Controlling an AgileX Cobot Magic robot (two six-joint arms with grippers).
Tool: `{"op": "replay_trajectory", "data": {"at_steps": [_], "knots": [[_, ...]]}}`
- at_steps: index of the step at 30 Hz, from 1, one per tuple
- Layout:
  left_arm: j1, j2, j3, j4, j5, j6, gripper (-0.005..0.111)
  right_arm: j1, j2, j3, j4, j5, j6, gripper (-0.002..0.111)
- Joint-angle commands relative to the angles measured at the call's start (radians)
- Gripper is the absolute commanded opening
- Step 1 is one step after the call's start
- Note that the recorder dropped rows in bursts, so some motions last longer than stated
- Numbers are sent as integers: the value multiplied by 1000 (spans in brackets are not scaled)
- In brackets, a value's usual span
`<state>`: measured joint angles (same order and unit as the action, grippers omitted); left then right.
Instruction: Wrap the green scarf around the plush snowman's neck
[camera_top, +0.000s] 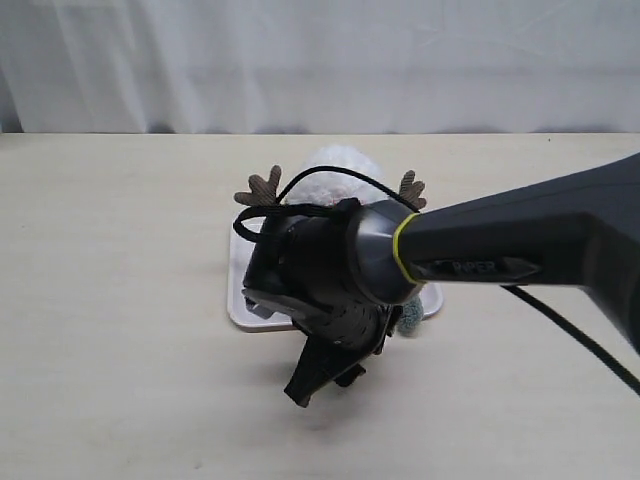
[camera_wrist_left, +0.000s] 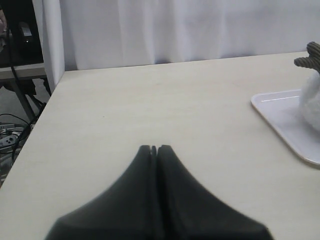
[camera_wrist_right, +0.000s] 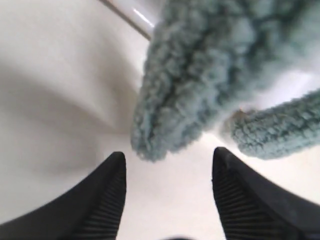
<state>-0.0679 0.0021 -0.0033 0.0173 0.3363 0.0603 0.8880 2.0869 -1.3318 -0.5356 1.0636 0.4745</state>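
left end effector (camera_wrist_left: 154, 148): pressed together over the bench (camera_wrist_left: 150, 100)
right end effector (camera_wrist_right: 170, 157): spread, scarf (camera_wrist_right: 185, 85) end right in front, not pinched
snowman (camera_top: 340, 160): on tray (camera_top: 238, 310), mostly hidden

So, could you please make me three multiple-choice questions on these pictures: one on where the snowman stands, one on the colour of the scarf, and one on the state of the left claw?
1. Where does the plush snowman stand?
A. on the bare table
B. on a white tray
C. in a basket

2. What colour is the scarf?
A. red
B. yellow
C. grey-green

3. In what state is the left claw?
A. shut, with nothing in it
B. wide open
C. shut on the scarf

Answers:
1 B: the white tray lies under its fluffy body.
2 C: the right wrist view shows dull grey-green fuzz in front of the open right claw.
3 A: in the left wrist view its two fingers meet, with only the table ahead of them.
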Motion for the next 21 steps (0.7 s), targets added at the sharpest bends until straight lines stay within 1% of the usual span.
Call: {"op": "replay_trajectory", "data": {"at_steps": [1,4,7,8,10,11,13,15,18,21], "knots": [[4,-2,3,-2,-13,3,0,-1,-86,22,26,-6,-11,50],[4,-2,3,-2,-13,3,0,-1,-187,114,10,-32,41,50],[4,-2,3,-2,-13,3,0,-6,-296,251,-133,-111,230,50],[4,-2,3,-2,-13,3,0,-17,-343,301,-220,-154,343,50],[4,-2,3,-2,-13,3,0,-47,-386,345,-258,-240,436,52],[4,-2,3,-2,-13,3,0,-74,-402,359,-256,-288,453,55],[4,-2,3,-2,-13,3,0,-139,-416,382,-212,-399,460,61],[4,-2,3,-2,-13,3,0,-202,-414,394,-149,-481,420,64],[4,-2,3,-2,-13,3,0,-277,-397,401,-12,-601,290,64],[4,-2,3,-2,-13,3,0,-308,-376,401,75,-656,183,64]]}}
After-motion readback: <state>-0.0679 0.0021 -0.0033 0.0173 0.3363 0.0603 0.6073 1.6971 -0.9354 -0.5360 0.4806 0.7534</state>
